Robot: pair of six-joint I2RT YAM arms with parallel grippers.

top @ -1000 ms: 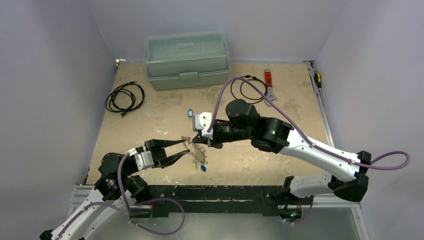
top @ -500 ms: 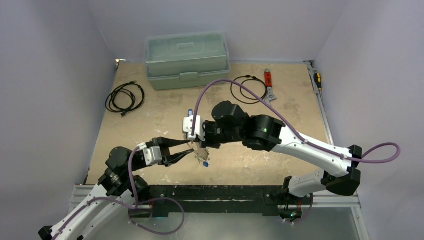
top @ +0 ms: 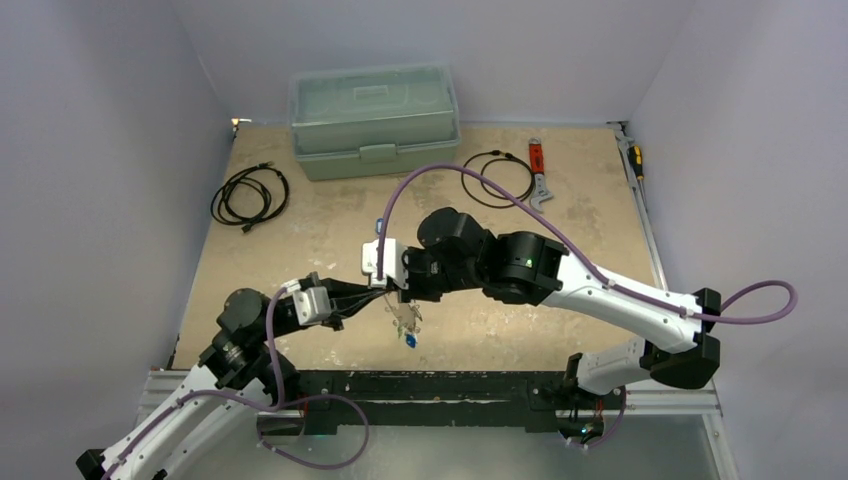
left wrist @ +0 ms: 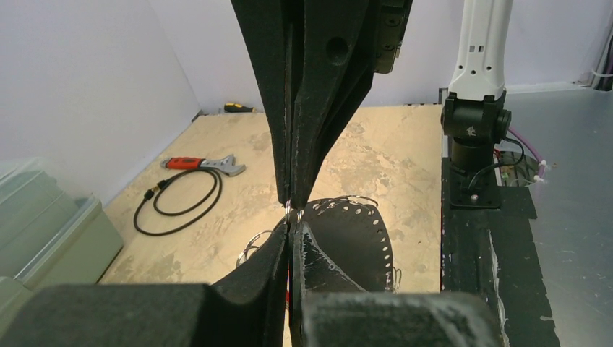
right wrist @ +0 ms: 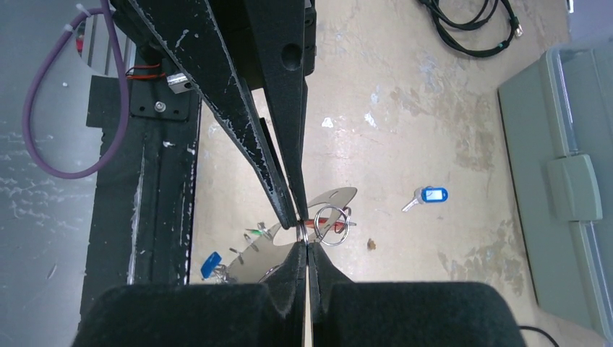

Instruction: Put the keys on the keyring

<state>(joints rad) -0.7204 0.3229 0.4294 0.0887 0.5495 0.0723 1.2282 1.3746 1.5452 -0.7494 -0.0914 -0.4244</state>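
My left gripper [top: 384, 292] and right gripper [top: 400, 294] meet tip to tip above the table's near middle. In the right wrist view my right gripper [right wrist: 303, 244] and the left gripper [right wrist: 296, 220] both pinch the thin keyring [right wrist: 302, 231], seen edge-on. A second ring [right wrist: 332, 217] with a red key hangs beside it, on a silvery perforated plate [right wrist: 340, 196]. A green key [right wrist: 253, 233] and a blue key [right wrist: 209, 264] hang lower on the plate. A loose blue-tagged key [right wrist: 432, 195] lies on the table. In the left wrist view my left gripper [left wrist: 289, 225] is shut.
A green toolbox [top: 373, 120] stands at the back. A coiled black cable [top: 250, 195] lies at the left, another cable [top: 495, 180] and a red-handled wrench [top: 538, 165] at the back right. A screwdriver [top: 635, 160] lies along the right edge.
My left gripper was partly open around the plate and has closed on the ring. The right gripper has turned almost in place, and the left arm has drawn in a little.
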